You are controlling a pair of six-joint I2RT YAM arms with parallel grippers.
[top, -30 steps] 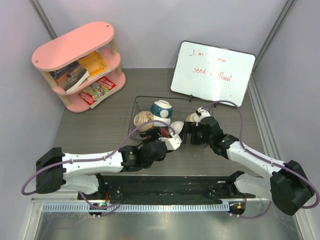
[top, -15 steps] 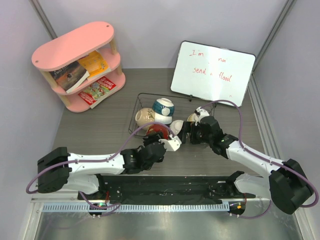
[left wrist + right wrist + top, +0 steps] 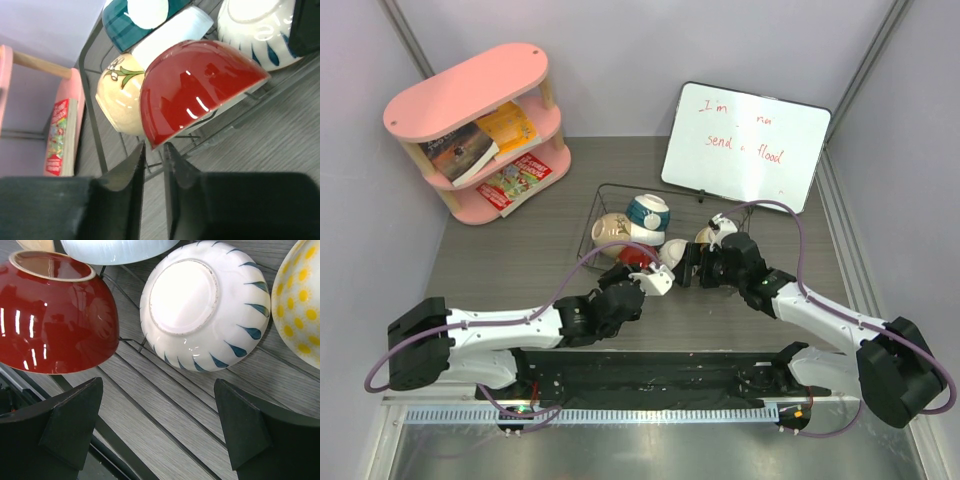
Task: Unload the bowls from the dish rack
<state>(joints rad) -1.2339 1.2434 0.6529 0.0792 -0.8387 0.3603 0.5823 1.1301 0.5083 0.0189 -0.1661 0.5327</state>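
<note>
Red glazed ceramic bowl [image 3: 200, 90], rim pinched between the left gripper's [image 3: 153, 146] tips, visible from both wrists and from above. Right gripper [image 3: 160, 412] gapes, empty.

A pink three-tier shelf unit with oval boards and pale wooden posts [image 3: 470, 90] stands at the rear left of the grey wood-grain tabletop [image 3: 520, 260]. Its middle tier holds a dark-covered book [image 3: 458, 150] beside an orange-yellow book [image 3: 510, 127]; the bottom tier holds a red-and-green magazine [image 3: 515, 180]. A rectangular black-framed whiteboard [image 3: 745, 145] with red handwriting stands at the rear right. A black base plate [image 3: 650, 375] spans the near edge, bordered by a perforated grey strip [image 3: 590, 414].
</note>
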